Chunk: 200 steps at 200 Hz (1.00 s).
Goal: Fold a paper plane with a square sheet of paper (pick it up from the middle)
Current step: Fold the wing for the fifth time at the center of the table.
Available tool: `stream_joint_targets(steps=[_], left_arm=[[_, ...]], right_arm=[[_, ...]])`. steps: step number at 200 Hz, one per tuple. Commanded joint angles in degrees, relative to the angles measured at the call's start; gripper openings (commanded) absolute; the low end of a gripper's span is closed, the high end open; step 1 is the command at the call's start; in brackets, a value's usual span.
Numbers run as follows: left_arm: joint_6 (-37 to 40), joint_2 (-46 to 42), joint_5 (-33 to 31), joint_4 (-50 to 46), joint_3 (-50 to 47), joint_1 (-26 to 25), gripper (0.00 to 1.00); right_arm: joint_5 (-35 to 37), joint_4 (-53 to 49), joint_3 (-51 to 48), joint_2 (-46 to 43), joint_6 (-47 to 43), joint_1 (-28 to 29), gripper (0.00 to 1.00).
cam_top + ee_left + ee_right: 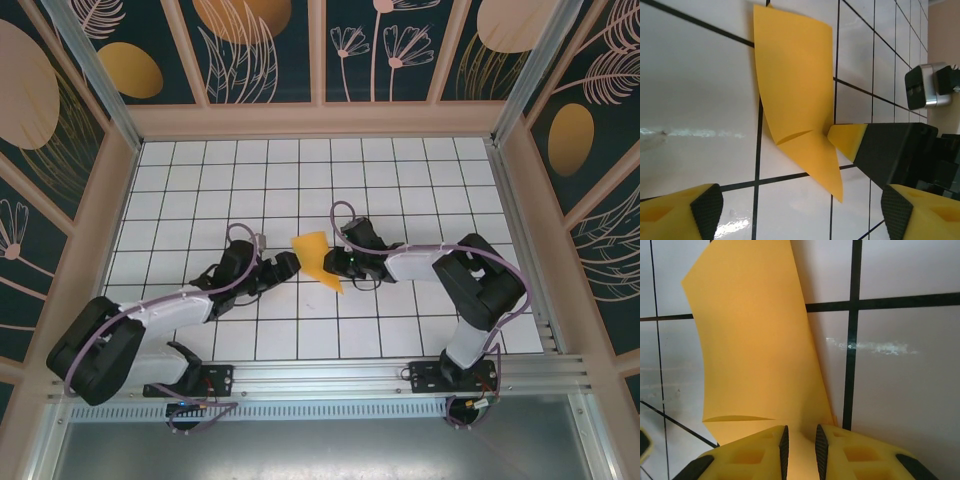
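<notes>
- The right gripper (800, 452) is pinching the sheet of paper (755, 340) by one edge, jaws nearly together with the sheet running between the black pads (784, 450); the rest of the sheet is fanning out ahead of its fingertips and bowing up off the table (400, 180).
- The left gripper (800, 210) is standing wide open and holding nothing; the sheet's pointed corner is lying just ahead of its fingertips, between the two.
- The paper is looking thin, matte and orange-yellow; it is curving under its own slight weight, so it is likely to be light, floppy and quick to buckle or tear if tugged.
- A short crease (792, 136) is showing just beside the pinch; whether the sheet is already folded over, I cannot tell.
- The tiles are reading as glossy and hard, so a flat sheet will probably slide; taking it where it is arching up, near the middle, is looking safer than scraping at an edge.
- The yellow fingers are looking blocky and rigid, with ribbed dark pads.
</notes>
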Motion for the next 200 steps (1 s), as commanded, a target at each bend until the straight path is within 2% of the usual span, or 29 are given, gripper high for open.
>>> stream_joint_targets(steps=[1,38,66,200], left_arm=[[-3.11,3.74,1.67,6.54,2.19,-1.80,0.79],[-5.37,8.67,0.64,7.10,4.67,-2.62,0.69],[-7.13,11.01,0.24,7.53,5.59,-2.76,0.66],[-6.95,16.41,-2.49,-1.41,11.94,-2.86,0.74]], right_arm=[[-2.01,-0.27,-2.72,-0.12,2.06,-1.05,0.27],[-2.63,0.52,-3.58,-0.19,2.37,-1.36,0.27],[-2.62,0.81,-3.88,-0.20,2.49,-1.36,0.27],[-2.78,1.62,-5.03,-0.35,2.33,-1.36,0.27]])
